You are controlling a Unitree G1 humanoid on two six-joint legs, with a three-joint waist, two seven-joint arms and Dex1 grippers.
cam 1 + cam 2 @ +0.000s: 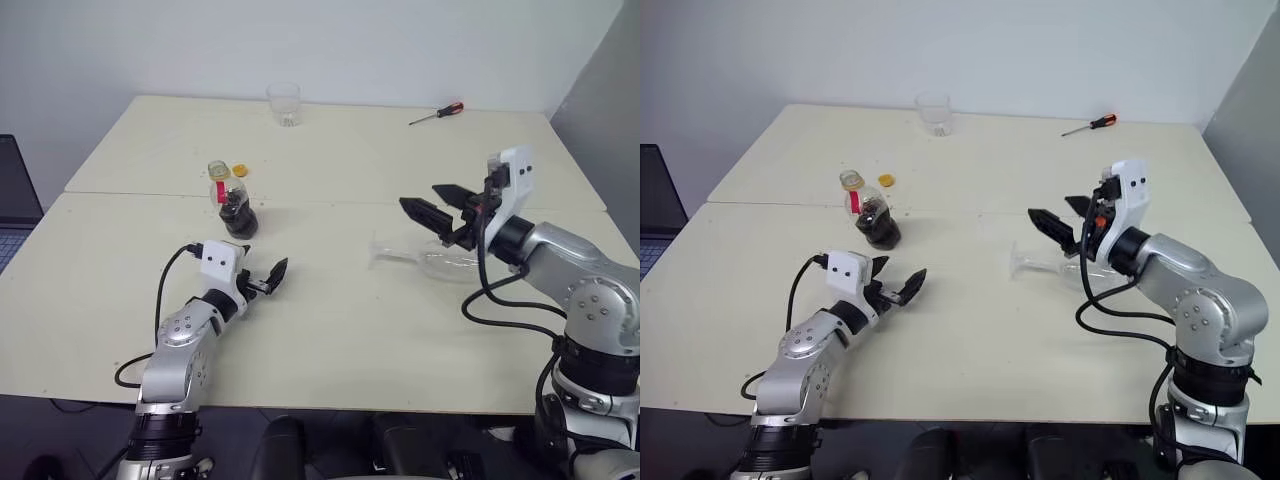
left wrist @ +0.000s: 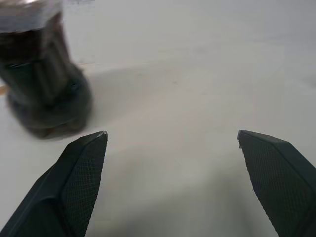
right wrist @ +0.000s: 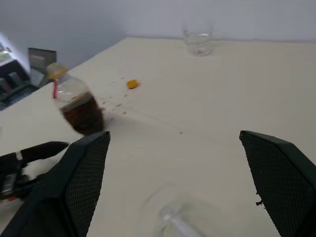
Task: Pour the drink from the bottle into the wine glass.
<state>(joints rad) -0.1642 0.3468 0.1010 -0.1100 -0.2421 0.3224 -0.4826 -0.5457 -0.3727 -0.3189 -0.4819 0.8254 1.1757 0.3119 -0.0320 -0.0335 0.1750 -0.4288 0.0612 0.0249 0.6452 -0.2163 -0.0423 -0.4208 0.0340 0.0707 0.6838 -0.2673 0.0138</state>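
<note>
The bottle (image 1: 236, 207) stands on the table's left half, with a red strip on its neck and the dark brown drink (image 2: 44, 89) in its lower part. The wine glass (image 1: 432, 262) lies on its side on the right half, its foot (image 1: 378, 250) toward the middle. My left gripper (image 1: 268, 279) is open and empty, low over the table just in front and to the right of the bottle (image 3: 79, 106). My right gripper (image 1: 432, 204) is open and empty, held above the lying wine glass (image 3: 180, 217).
A small yellow piece, like a cap (image 1: 241, 169), lies just behind the bottle. A clear tumbler (image 1: 284, 104) stands at the far edge, and a red-handled screwdriver (image 1: 437, 113) lies at the far right. A laptop (image 1: 14, 205) sits beyond the table's left side.
</note>
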